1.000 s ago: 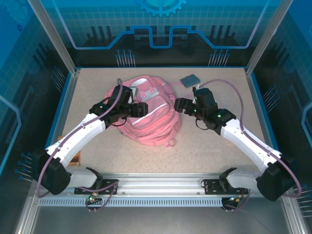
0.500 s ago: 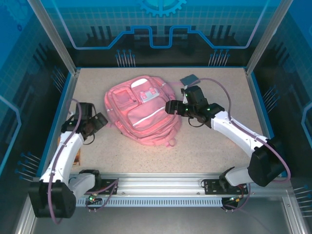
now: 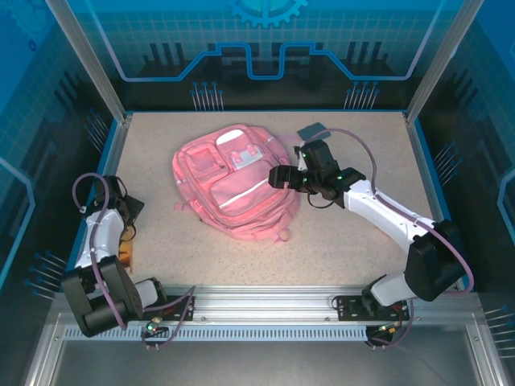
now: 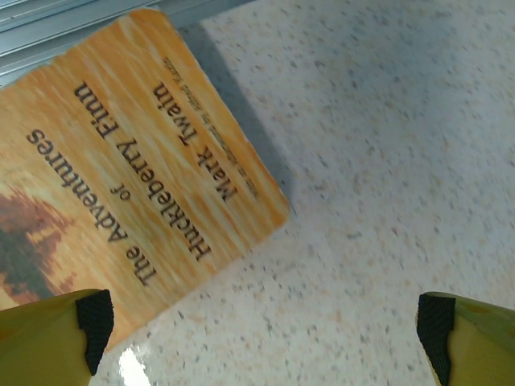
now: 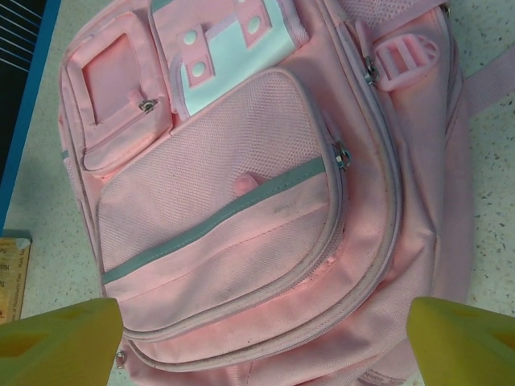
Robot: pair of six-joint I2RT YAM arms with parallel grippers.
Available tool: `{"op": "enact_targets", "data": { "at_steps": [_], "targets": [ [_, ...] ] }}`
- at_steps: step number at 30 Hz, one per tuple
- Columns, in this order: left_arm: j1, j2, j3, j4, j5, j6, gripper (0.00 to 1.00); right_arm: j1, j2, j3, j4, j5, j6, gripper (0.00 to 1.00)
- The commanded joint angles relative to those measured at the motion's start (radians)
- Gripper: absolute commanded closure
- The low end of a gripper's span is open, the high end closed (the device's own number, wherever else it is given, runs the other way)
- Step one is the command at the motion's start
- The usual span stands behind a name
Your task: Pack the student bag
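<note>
Student bag [image 3: 233, 183] lies flat on the table [image 3: 354, 233], left of centre, toward the back. Right gripper [image 3: 278, 177] at the bag's right edge — flat book [image 3: 312, 129] just behind it, near the back edge. Left gripper [image 4: 261, 322] at the table's left edge, well apart from the bag, over a paperback [image 4: 137, 177] near the front-left corner.

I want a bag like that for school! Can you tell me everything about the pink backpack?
The pink backpack lies flat on the speckled table, front side up. It looks like soft fabric, with a mesh front pocket, grey stripes, a white patch with pink dots and a small square pocket beside it. The front pockets look zipped shut. Pink straps poke out at its sides.
</note>
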Motion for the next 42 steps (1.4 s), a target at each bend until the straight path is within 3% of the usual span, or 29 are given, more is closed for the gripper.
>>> {"op": "enact_targets", "data": {
  "at_steps": [1, 5, 12, 21, 34, 39, 42],
  "targets": [
    [0.043, 0.065, 0.021, 0.066, -0.02, -0.017, 0.01, 0.015, 0.006, 0.043, -0.009, -0.024, 0.007, 0.08],
    [0.085, 0.163, 0.046, 0.109, 0.08, 0.029, 0.01, 0.014, 0.002, 0.04, -0.014, -0.014, 0.003, 0.07],
    [0.076, 0.279, 0.04, 0.176, 0.269, 0.023, 0.07, 0.015, 0.002, 0.036, -0.01, -0.01, 0.006, 0.05],
    [-0.155, 0.228, -0.038, 0.197, 0.37, -0.058, 0.08, 0.017, 0.007, 0.032, -0.003, -0.018, 0.027, 0.05],
    [-0.528, -0.132, -0.323, 0.113, 0.298, -0.284, 0.11, 0.027, 0.013, 0.025, 0.013, -0.023, 0.041, 0.06],
    [-0.663, -0.195, -0.336, 0.068, 0.294, -0.343, 0.13, 0.039, 0.031, 0.032, 0.019, -0.026, 0.047, 0.06],
    [-0.684, -0.207, -0.281, 0.018, 0.31, -0.303, 0.13, 0.057, 0.046, 0.057, 0.006, -0.019, 0.031, 0.07]
  ]
}}
